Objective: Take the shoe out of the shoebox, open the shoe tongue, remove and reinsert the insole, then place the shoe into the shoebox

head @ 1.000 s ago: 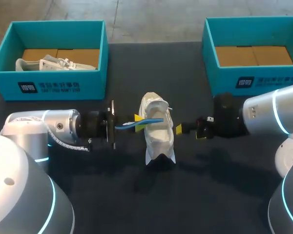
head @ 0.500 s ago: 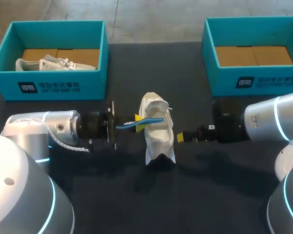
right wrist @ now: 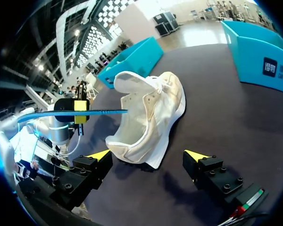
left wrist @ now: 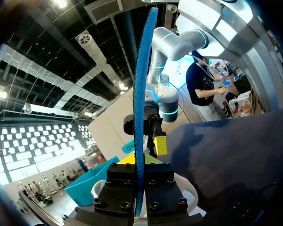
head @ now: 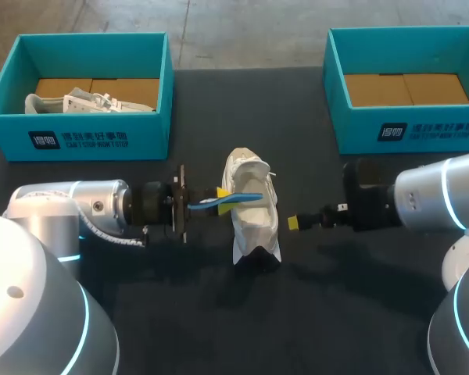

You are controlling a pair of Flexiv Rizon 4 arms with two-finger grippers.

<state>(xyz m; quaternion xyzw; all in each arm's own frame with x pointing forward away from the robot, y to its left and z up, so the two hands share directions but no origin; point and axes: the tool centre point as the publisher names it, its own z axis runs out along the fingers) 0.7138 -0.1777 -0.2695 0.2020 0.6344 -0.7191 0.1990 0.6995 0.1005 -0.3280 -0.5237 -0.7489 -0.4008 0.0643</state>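
White shoe (right wrist: 148,117) mid-frame on dark counter (right wrist: 236,122), opening toward spread right fingers (right wrist: 100,155), touching neither. Beyond, left fingers (right wrist: 76,105) pinched on flat blue insole (right wrist: 106,112) pointing at shoe. Teal shoebox (right wrist: 132,59) behind.

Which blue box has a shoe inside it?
The box on the robot's left. A white shoe lies inside it, while the box on the right holds only brown cardboard.
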